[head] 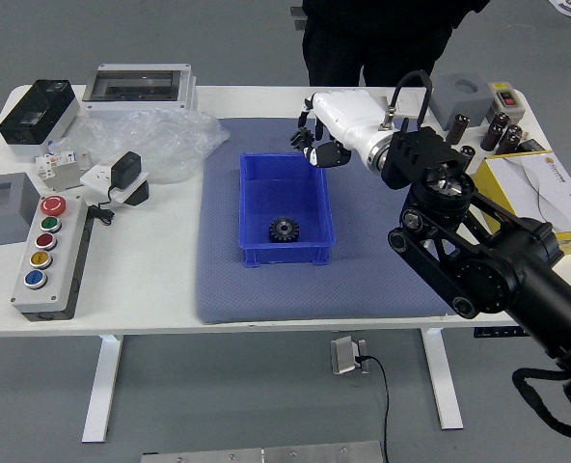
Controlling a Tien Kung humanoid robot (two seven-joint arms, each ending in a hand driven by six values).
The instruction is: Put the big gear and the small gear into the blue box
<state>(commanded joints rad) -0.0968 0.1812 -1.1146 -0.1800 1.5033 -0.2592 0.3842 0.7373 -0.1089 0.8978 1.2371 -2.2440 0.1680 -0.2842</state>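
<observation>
The white table (pixel 150 270) is carrying a mat (pixel 266 297) (blue-grey) under a blue box (pixel 286 256), a button panel (pixel 64 260) near left, clear plastic (pixel 175 140) far left and a yellow box (pixel 546 198) at right.
</observation>
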